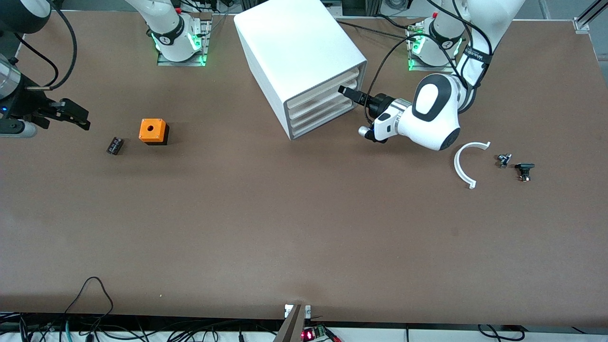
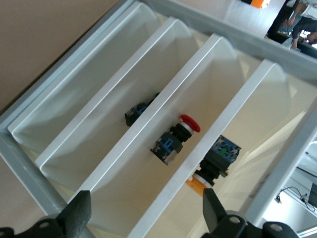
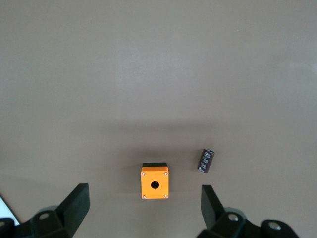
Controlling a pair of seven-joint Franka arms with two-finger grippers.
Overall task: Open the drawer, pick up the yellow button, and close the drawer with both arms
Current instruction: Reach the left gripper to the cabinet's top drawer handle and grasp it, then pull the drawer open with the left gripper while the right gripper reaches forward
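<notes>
Button [image 2: 214, 161] sat in the drawer unit [image 1: 304, 61], orange cap down: looked light, rigid, slick, best pinched across its body; left end effector [image 1: 351, 93] released at drawers, right end effector [image 1: 71, 114] released, waiting.

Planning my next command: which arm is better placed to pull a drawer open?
The left arm. Its open claw is right in front of the white drawer cabinet, facing the drawers, all pushed in. The right claw, also open, waits above the table's right-arm end, near the orange cube.
</notes>
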